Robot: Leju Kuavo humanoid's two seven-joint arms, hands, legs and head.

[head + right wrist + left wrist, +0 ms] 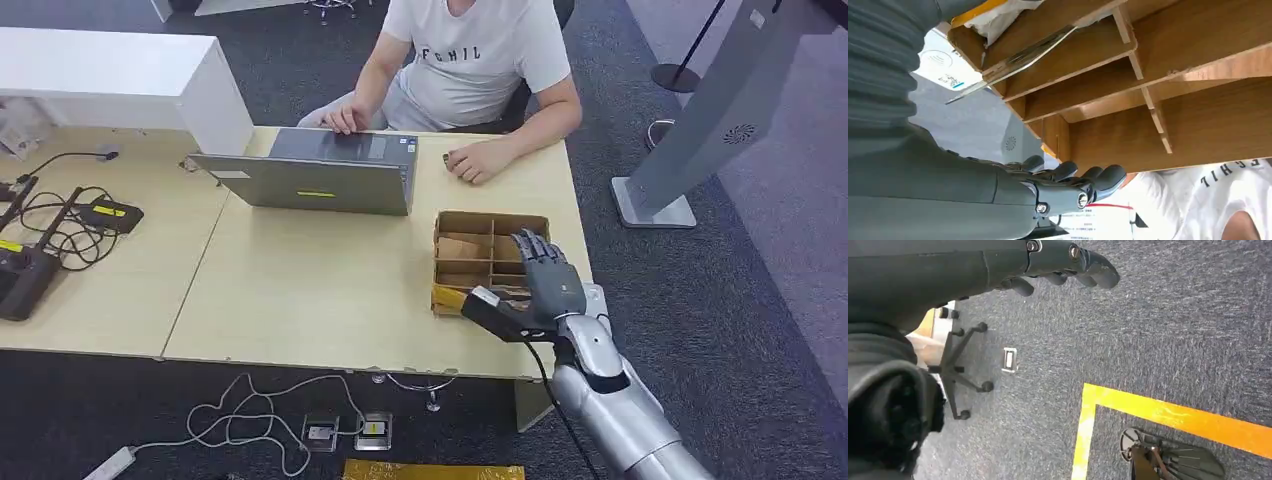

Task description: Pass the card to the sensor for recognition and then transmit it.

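Observation:
A wooden box (488,228) with several compartments sits near the right end of the table. My right hand (548,280) hovers over its near right part, fingers spread and holding nothing, thumb reaching toward the front wall. Seen from the right wrist, the hand (1068,185) hangs beside the box (1158,130), and a thin card (1013,64) leans edge-on in one compartment, apart from the fingers. A white sensor pad (938,62) with a wave mark lies just past the box, at the table's right edge (597,297). My left hand (1068,262) hangs over the carpet with nothing in it.
A person sits across the table at a grey laptop (315,180), one hand (475,160) resting near the box. Cables and black devices (60,235) lie at the left end. A grey kiosk (715,110) stands on the floor to the right.

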